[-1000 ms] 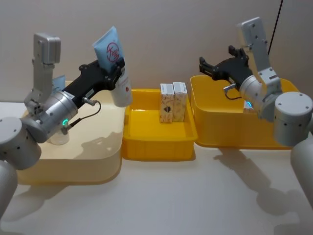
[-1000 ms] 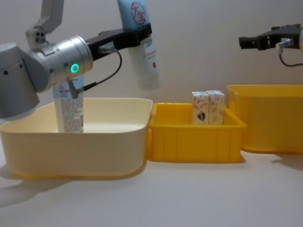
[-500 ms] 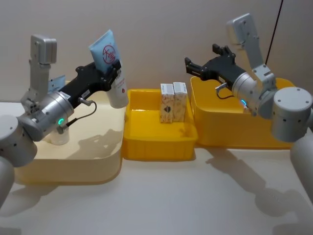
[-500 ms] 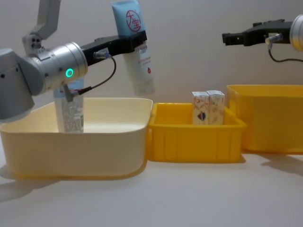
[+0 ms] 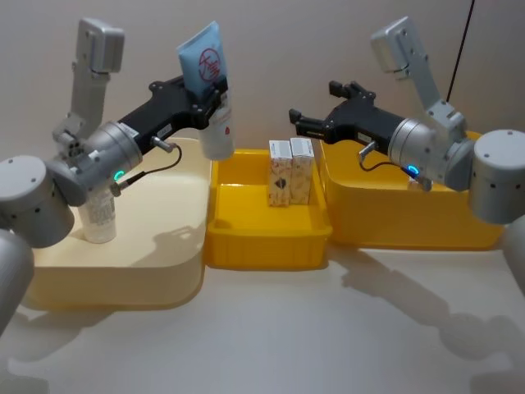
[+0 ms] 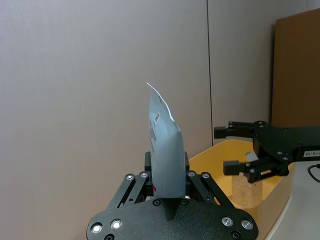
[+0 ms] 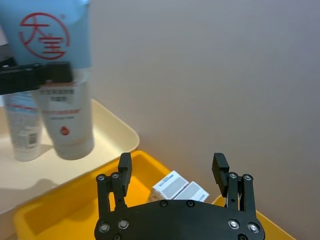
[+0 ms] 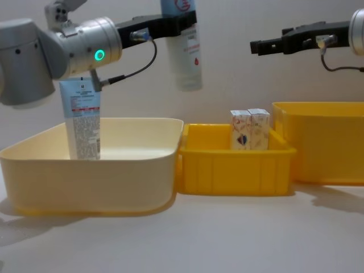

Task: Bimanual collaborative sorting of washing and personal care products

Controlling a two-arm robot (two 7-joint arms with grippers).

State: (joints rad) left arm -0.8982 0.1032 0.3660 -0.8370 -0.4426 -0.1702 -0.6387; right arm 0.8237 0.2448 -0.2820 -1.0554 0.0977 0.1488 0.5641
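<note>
Left tool (image 5: pixel 215 98) grips red-marked tube (image 5: pixel 205 64), right tool (image 7: pixel 171 161) gapes; cartons (image 5: pixel 290 171) in middle yellow bin (image 5: pixel 267 254).

Cartons (image 5: pixel 289 171) in middle bin (image 5: pixel 262 250) — rear, tube (image 5: pixel 98 218) in left bin (image 5: pixel 123 287)

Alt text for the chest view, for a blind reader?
The left hand grips a pale blue tube with a red round mark, cap down, in the air over the right edge of the cream bin. The open right hand hovers high at right; two white cartons stand in the middle yellow bin.
</note>
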